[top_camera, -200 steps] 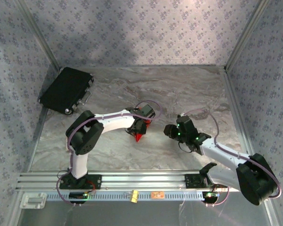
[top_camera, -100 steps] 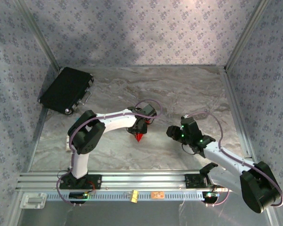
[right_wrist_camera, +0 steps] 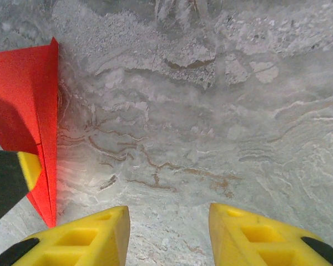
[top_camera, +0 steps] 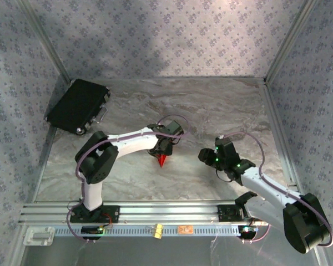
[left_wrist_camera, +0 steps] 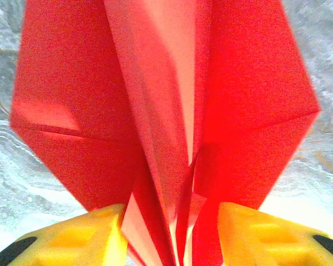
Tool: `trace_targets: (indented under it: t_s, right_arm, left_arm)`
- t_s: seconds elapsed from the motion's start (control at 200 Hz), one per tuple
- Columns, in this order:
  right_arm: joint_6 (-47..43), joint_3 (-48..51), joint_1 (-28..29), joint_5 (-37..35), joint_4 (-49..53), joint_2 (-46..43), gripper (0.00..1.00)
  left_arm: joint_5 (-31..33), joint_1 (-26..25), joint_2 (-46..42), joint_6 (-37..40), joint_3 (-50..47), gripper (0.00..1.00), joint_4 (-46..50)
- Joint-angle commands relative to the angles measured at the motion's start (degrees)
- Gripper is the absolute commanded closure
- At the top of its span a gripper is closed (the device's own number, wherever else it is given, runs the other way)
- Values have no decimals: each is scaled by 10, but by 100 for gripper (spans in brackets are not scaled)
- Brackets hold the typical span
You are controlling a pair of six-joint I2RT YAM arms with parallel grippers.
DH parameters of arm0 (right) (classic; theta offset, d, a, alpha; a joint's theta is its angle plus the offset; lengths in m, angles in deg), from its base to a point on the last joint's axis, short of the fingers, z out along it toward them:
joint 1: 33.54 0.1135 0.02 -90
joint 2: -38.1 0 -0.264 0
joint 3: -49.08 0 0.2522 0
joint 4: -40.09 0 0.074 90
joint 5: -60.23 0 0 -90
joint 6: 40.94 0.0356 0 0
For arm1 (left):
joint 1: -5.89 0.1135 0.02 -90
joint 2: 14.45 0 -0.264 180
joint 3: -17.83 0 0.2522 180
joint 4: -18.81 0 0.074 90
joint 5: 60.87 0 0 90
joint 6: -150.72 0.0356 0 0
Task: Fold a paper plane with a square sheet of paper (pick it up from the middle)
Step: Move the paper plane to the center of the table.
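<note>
Our right pincer point(right_wrist_camera: 169, 219) has drawn back, apart; our left pincer point(left_wrist_camera: 172, 224) stands apart astride the paper plane point(left_wrist_camera: 155, 111).

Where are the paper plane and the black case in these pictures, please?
paper plane point(left_wrist_camera: 72, 72): left wrist view, on one flat wing.
black case point(top_camera: 77, 105): top external view, on the middle of its top.

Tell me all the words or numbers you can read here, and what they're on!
No text can be read anywhere.
Tag on the rail: orange, any print too small to read.
Plane: plain red, no writing.
Case: black, no readable marks.
</note>
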Motion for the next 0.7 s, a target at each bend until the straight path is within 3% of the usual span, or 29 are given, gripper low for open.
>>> trace_targets:
  t_s: [0.0, 0.225, 0.395, 0.42, 0.43, 0.5, 0.565, 0.695]
  right_arm:
    - [-18, -24, -11, 6, 33, -13, 57]
    - [-89, -76, -91, 4, 129, -45, 50]
    - [-158, -145, -141, -78, 177, -50, 20]
    - [-167, -156, -144, -98, 176, -46, 3]
    - [-172, -159, -145, -104, 176, -44, 2]
    - [-199, -183, -148, -155, 172, -23, 1]
    - [-248, -187, -148, -190, 140, 1, 1]
    - [-394, -149, -149, -251, 13, 74, 1]
  left_arm:
    - [12, -6, -31, 1, -6, 53, 16]
    - [37, -5, -91, 12, -23, 49, 15]
    - [86, 15, -153, 51, -40, 43, 2]
    - [91, 22, -162, 58, -46, 42, 0]
    - [93, 26, -166, 61, -48, 42, 0]
    - [103, 58, -191, 82, -66, 41, -13]
    - [109, 89, -219, 123, -90, 33, -39]
    - [117, 166, -279, 192, -153, 23, -104]
